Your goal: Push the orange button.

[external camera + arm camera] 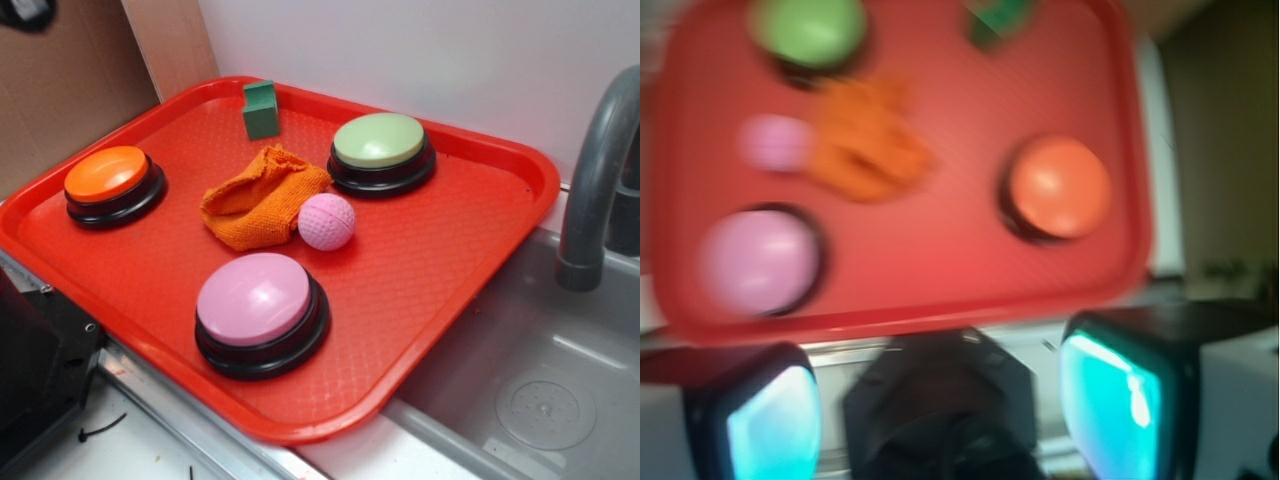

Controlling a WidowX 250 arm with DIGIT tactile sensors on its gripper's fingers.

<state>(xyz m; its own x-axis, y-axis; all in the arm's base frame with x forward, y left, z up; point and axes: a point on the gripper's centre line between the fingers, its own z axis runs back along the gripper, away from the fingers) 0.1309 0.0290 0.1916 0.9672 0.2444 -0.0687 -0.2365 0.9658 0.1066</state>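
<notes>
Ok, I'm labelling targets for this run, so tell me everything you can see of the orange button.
The orange button is a round push button with a glossy, smooth orange dome on a wider black base that looks like plastic. It sits upright and flat on the red tray, near the tray's left rim in the exterior view. Nothing touches it: the orange knitted cloth lies apart from it toward the tray's middle. In the blurred wrist view it shows at, beyond the open hand, which is off the tray.
</notes>
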